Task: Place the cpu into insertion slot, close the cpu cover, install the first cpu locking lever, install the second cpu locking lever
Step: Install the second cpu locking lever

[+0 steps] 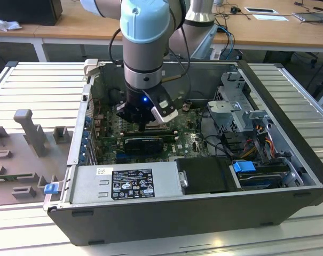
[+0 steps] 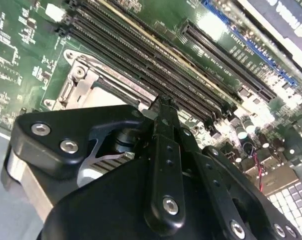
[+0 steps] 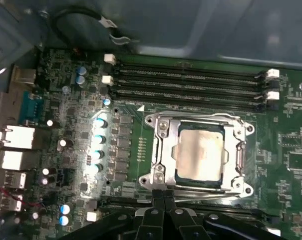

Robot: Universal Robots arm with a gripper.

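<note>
Seated flat in the insertion slot (image 3: 199, 156): the cpu (image 3: 199, 152), a small square chip with a pale silver-grey metal top, dull and slightly mottled under the light, a thin dark border around it. Lying closed over it in the first wrist view, the cpu cover (image 3: 163, 150), a thin silvery frame plate with the chip showing through its large middle window and screw heads at the corners. Around the socket, green circuit board (image 3: 136, 150); just beside one edge, long black memory slots (image 3: 190, 82) in parallel rows. Near the opposite edge of the cover, the gripper (image 3: 164, 196), black fingers pressed together with nothing pinched between them, tips just at the frame's rim; touching or barely clear, cannot tell. In the second wrist view, same narrow black fingertips (image 2: 164, 107) meeting beside the socket's metal rim. In the exterior view, arm reaching down into the open computer case (image 1: 289, 176) lying on a slatted table (image 1: 38, 85).
</note>
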